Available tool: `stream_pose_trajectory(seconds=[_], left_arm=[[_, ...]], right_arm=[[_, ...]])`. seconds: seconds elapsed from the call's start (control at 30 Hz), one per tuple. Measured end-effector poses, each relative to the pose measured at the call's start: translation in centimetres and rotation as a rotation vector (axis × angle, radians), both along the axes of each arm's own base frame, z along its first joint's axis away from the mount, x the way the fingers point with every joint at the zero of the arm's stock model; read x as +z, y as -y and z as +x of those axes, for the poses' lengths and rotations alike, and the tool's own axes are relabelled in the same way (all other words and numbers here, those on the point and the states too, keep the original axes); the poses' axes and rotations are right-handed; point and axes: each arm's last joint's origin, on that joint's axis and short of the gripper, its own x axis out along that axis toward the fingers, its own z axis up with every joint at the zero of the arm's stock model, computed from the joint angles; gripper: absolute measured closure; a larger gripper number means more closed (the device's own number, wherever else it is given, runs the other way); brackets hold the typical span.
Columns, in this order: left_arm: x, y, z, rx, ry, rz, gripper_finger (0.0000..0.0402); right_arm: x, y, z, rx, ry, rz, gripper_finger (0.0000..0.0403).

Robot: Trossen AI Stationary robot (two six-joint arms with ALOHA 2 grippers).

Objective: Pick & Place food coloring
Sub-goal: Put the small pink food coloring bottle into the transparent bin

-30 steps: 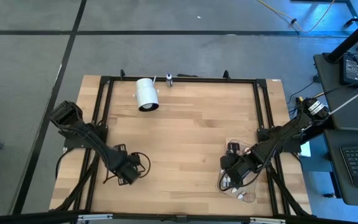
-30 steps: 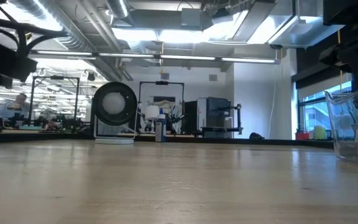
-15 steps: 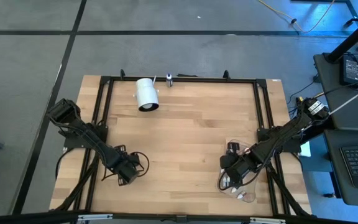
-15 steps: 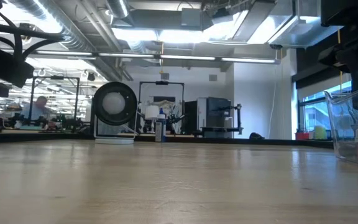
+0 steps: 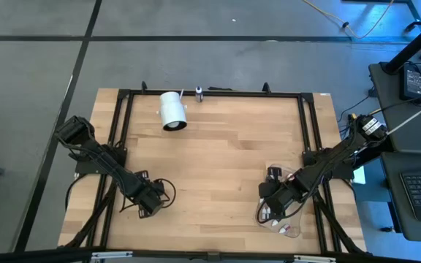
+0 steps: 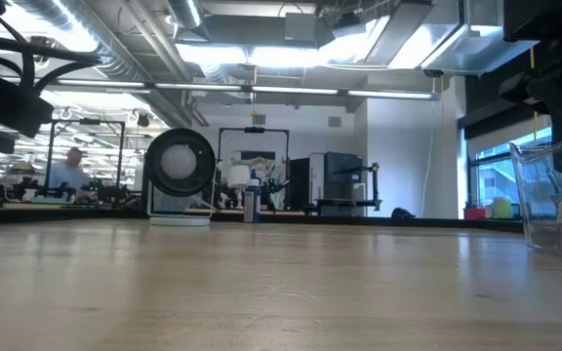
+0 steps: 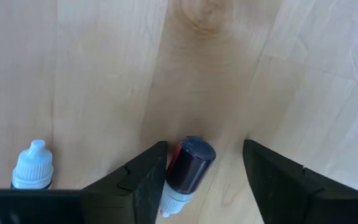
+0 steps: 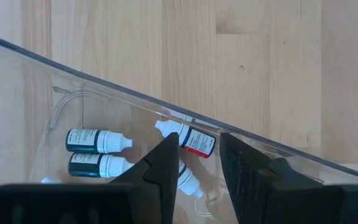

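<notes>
Over the last second the left tool (image 7: 204, 180) is shifted only slightly and remains released astride a dark food coloring bottle (image 7: 188, 168) lying on the counter (image 5: 218, 146), well apart from the white cylinder (image 5: 172, 110), so the grasp is judged imminent, while the right tool (image 8: 197, 168), released, is held at the clear container (image 8: 104, 93) of bottles.

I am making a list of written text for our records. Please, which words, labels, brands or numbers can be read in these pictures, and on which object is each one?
No text can be read in any view.
Dark bottles in the clear container: labels too small to read.
Red-labelled bottle beyond the right claw: print blurred, unreadable.
Dark bottle between the open left claw fingers: no print visible.
White cylinder: no marking visible.
</notes>
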Motion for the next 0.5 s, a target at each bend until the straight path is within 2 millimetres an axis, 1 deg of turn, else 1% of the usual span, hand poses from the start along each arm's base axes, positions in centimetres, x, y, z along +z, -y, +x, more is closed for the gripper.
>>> stream_pose_trajectory(seconds=[0.13, 0.23, 0.5], left_arm=[[-0.01, 0.03, 0.01, -0.007, -0.001, -0.005, 0.0226], [-0.01, 0.02, -0.04, -0.055, -0.007, -0.005, 0.0245], [-0.04, -0.01, -0.11, -0.285, -0.017, -0.003, 0.0274]], right_arm=[[0.0, 0.0, 0.0, 0.0, 0.0, 0.0, 0.0283], [0.0, 0.0, 0.0, 0.0, 0.0, 0.0, 0.0283], [0.0, 0.0, 0.0, 0.0, 0.0, 0.0, 0.0283]])
